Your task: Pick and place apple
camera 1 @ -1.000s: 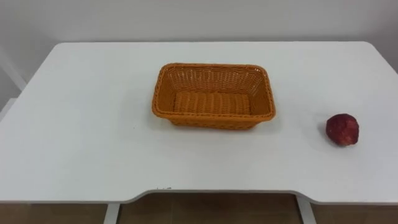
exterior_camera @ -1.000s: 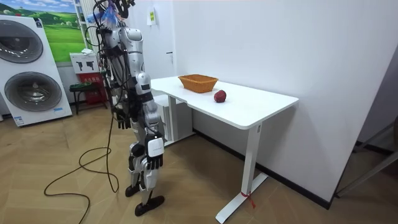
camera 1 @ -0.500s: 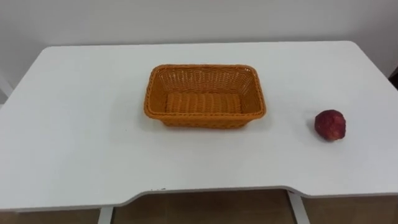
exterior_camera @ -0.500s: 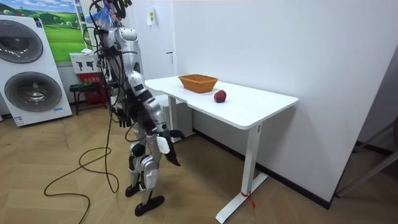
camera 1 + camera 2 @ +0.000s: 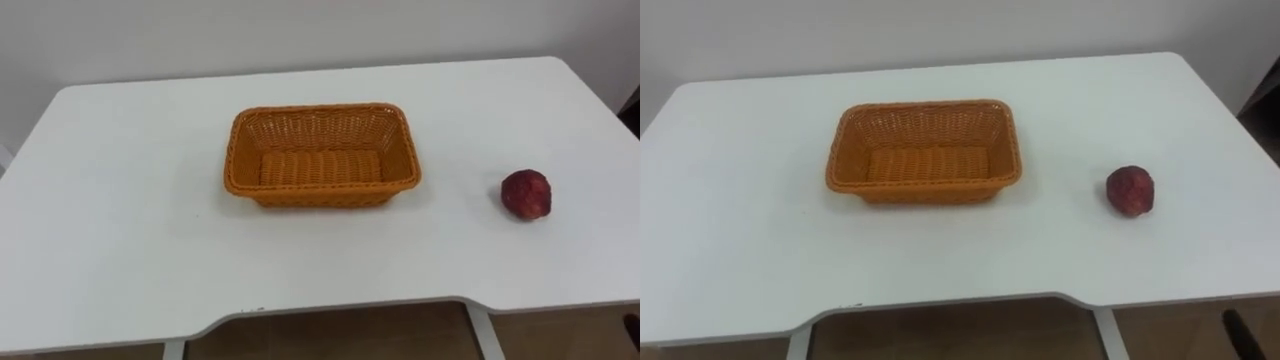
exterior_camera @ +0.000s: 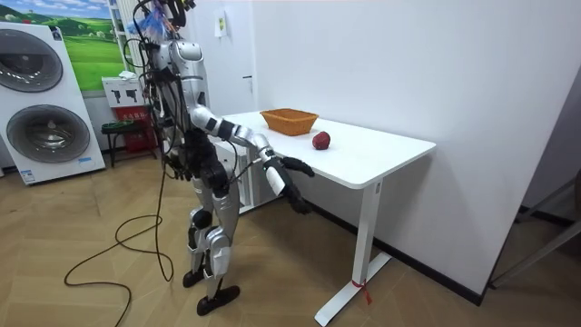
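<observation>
A dark red apple (image 5: 526, 193) lies on the white table (image 5: 120, 240), off to the right and well apart from the basket. The orange wicker basket (image 5: 322, 155) stands empty at the table's middle. In the room view I stand at the table's long front edge with my right arm stretched forward. My right hand (image 6: 292, 195) hangs open in front of the table, short of the apple (image 6: 320, 141). A dark fingertip of that hand (image 5: 1237, 335) pokes in near the table's front edge at the lower right. My left hand (image 6: 180, 170) stays down by my far hip.
The table backs onto a white wall (image 5: 320, 30). Its white leg (image 5: 482, 335) shows under the front edge. In the room view a washing machine (image 6: 45, 100) and a small stool (image 6: 116, 132) stand behind me on the wooden floor.
My right arm has swung up from my side and forward toward the table's edge. The eye view has shifted a little, so basket and apple sit further left.
</observation>
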### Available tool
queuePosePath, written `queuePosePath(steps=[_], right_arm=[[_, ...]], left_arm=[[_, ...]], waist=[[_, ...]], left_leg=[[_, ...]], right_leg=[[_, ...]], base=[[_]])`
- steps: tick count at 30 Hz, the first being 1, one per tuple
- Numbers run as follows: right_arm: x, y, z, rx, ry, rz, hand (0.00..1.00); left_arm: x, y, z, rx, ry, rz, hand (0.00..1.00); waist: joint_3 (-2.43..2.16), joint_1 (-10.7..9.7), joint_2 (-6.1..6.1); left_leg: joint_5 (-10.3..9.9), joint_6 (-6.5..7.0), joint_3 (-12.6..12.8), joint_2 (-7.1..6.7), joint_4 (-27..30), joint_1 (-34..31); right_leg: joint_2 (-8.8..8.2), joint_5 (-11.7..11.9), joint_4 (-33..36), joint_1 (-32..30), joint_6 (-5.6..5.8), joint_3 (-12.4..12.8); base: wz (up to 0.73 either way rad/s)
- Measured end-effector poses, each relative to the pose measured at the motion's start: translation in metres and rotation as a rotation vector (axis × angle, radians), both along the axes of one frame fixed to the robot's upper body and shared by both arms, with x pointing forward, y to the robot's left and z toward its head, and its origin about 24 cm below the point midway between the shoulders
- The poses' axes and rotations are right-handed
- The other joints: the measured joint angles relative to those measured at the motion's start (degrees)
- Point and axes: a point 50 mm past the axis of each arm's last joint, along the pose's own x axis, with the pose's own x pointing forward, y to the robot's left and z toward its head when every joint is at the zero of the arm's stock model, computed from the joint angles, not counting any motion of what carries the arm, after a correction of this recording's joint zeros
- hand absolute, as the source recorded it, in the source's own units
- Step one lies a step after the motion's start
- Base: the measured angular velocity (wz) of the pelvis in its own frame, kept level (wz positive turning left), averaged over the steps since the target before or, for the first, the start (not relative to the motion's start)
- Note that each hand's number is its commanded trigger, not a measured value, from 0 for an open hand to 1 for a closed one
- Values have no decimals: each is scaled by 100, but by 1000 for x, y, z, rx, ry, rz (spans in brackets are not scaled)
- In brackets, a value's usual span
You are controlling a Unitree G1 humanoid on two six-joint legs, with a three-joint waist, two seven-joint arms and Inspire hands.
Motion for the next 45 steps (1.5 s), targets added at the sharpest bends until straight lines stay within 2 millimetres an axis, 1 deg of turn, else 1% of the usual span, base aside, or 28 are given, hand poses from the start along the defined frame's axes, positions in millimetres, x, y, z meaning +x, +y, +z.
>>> queuePosePath(steps=[1,2,4,5,7,8,10,13,17,19,20,22,26,28,29,31,34,38,41,45], right_arm=[[4,0,9,-78,38,17,0],[6,-1,14,-113,49,18,0],[14,-2,41,-277,46,10,0],[16,-2,47,-322,45,13,0],[20,-3,64,-463,55,14,0],[21,-3,67,-493,64,18,0],[28,3,77,-618,99,55,0],[32,7,85,-727,115,83,0],[44,16,87,-786,110,207,0],[51,22,90,-831,101,294,0],[52,23,92,-836,92,309,0],[57,24,96,-857,73,369,0],[64,29,96,-873,57,484,0],[69,34,93,-874,49,587,0],[70,35,90,-868,54,611,0],[74,38,77,-829,90,711,0],[76,43,66,-787,118,812,0],[79,48,61,-758,117,899,0],[81,50,60,-752,105,942,0],[82,53,59,-744,96,994,0]], left_arm=[[-1,0,0,0,4,-2,0],[-2,0,0,1,5,-2,0],[-1,1,1,3,2,-4,0],[-1,1,1,4,0,-5,0],[3,2,1,11,-14,-16,0],[4,2,1,12,-14,-21,0],[5,2,1,13,-17,-30,0],[10,4,2,14,-38,-47,0],[20,4,2,13,-53,-84,0],[25,5,2,14,-65,-94,0],[25,6,2,16,-68,-95,0],[26,9,3,21,-69,-104,0],[28,13,4,20,-63,-135,0],[29,11,4,6,-61,-147,0],[29,11,4,6,-61,-147,0],[31,11,4,5,-64,-148,0],[32,11,3,3,-58,-156,0],[33,10,3,-1,-59,-163,0],[34,10,3,-5,-60,-163,0],[34,10,3,-13,-59,-165,0]], waist=[[-3,12,-8],[-3,18,-11],[-2,62,-15],[-2,78,-20],[-10,130,-65],[-11,148,-78],[-8,199,-98],[-6,282,-113],[12,305,-139],[17,321,-158],[21,332,-164],[44,354,-204],[57,364,-203],[58,355,-210],[56,354,-212],[52,361,-222],[51,372,-203],[48,403,-195],[51,437,-209],[42,441,-242]], left_leg=[[1,1,0,-4,-6,-5],[1,1,-1,-7,-9,-5],[3,4,-7,-13,-15,-54],[3,5,-8,-13,-15,-58],[4,5,-22,-14,-14,-87],[4,5,-23,-14,-16,-88],[4,5,-59,-14,-17,-98],[4,5,-97,-19,-38,-80],[5,4,-119,-20,-40,-86],[5,4,-136,-20,-34,-87],[6,3,-146,-20,-34,-88],[6,2,-154,-16,-17,-87],[6,2,-152,-10,0,-105],[6,3,-153,-12,8,-142],[6,3,-153,-12,12,-142],[6,3,-148,-13,20,-141],[6,3,-153,-15,19,-142],[7,2,-162,-10,17,-134],[7,2,-161,-12,-7,-70],[7,2,-168,-11,-12,-42]], right_leg=[[-1,-1,1,-7,2,1],[-3,-3,-2,-7,5,1],[-7,-6,-8,-63,10,-3],[-7,-5,-9,-86,10,-4],[-6,-3,-27,-100,11,-14],[-6,-3,-25,-104,11,-14],[-5,-2,-23,-107,11,-19],[-5,-1,-28,-73,11,-20],[-6,0,-31,-79,10,-11],[-8,0,-28,-70,10,-58],[-8,0,-27,-69,10,-67],[-9,1,-27,-63,8,-82],[-12,6,-26,-44,1,-106],[-16,8,-26,-40,0,-106],[-17,9,-26,-38,1,-107],[-18,9,-27,-30,1,-111],[-24,9,-29,-25,1,-136],[-22,9,-31,-26,1,-145],[-22,9,-32,9,1,-145],[-25,10,-49,40,1,-147]], base=[[0],[0],[0],[0],[0],[0],[0],[4],[3],[2],[4],[2],[0],[0],[0],[0],[2],[0],[0],[0]])
